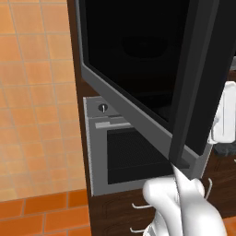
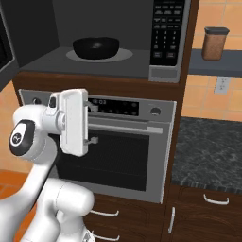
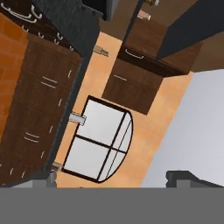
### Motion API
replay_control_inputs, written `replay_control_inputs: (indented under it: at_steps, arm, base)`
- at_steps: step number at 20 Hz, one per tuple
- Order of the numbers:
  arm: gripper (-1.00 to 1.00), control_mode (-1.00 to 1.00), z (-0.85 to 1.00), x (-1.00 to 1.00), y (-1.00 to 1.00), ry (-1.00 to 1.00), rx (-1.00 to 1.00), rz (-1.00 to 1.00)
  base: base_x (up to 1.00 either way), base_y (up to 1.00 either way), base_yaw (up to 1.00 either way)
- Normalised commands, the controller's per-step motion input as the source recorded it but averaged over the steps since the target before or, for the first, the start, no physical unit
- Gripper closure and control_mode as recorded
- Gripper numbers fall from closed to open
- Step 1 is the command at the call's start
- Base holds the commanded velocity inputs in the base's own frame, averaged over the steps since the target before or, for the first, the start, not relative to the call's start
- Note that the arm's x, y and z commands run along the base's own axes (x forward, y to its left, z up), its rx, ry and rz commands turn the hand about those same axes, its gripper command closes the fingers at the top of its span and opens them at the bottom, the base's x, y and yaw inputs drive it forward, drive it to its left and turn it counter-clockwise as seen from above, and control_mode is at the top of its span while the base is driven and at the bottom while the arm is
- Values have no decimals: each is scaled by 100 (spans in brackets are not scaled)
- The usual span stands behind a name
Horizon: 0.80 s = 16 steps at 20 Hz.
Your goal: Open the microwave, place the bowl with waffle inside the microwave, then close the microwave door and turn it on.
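Viewing the microwave [image 2: 108,52], I see its door [image 1: 138,83] swung open at 9 o'clock; the bowl [image 2: 95,47] sits inside. End effector [image 2: 93,124] fingers spread wide, empty, before the oven [image 2: 123,151]. Speckled worktop [image 2: 208,151] at 3 o'clock; orange tiled floor [image 1: 37,115].

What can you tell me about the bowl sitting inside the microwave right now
The bowl is small, round and dark, almost black, with a slight sheen. It sits upright on the pale round turntable plate on the microwave cavity floor, roughly centred. Its contents cannot be made out from this low angle. Nothing else touches it; the door stands swung open, and the hand is lower down, in front of the oven, open and empty.
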Motion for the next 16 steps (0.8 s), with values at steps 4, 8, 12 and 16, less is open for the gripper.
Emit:
replay_control_inputs:
  at_steps: [4,8,12,16]
  arm:
    - [-100,-100,-24,-16,15,-13,-18,0]
    - [-100,-100,-2,-32,26,-16,-9,0]
    - [-100,-100,0,-34,32,-16,-6,0]
    - [-100,-100,-2,-33,36,-16,-9,0]
  base:
    - [0,0,0]
    - [0,0,0]
    - [0,0,0]
    - [0,0,0]
